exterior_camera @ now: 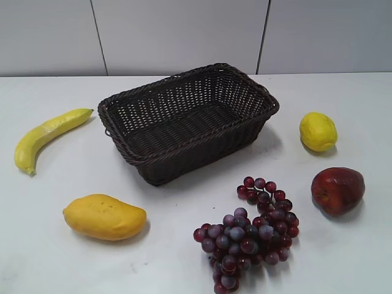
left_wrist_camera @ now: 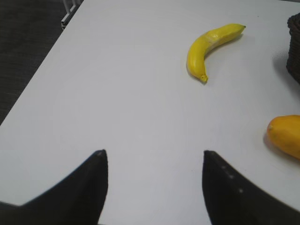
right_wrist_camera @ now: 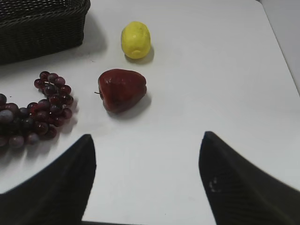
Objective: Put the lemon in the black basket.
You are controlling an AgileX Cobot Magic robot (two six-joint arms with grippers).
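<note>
The lemon (exterior_camera: 318,131) lies on the white table to the right of the black basket (exterior_camera: 153,160); it also shows in the right wrist view (right_wrist_camera: 136,40), beyond the red apple. The basket stands empty at the table's middle back; its corner shows in the right wrist view (right_wrist_camera: 42,28) and its edge in the left wrist view (left_wrist_camera: 294,47). My right gripper (right_wrist_camera: 147,138) is open and empty, well short of the lemon. My left gripper (left_wrist_camera: 153,152) is open and empty over bare table. Neither gripper shows in the exterior view.
A red apple (exterior_camera: 337,190) lies in front of the lemon. A bunch of dark grapes (exterior_camera: 251,233) lies in front of the basket. A mango (exterior_camera: 104,217) lies front left and a banana (exterior_camera: 49,136) far left. The table's left edge (left_wrist_camera: 42,70) drops to dark floor.
</note>
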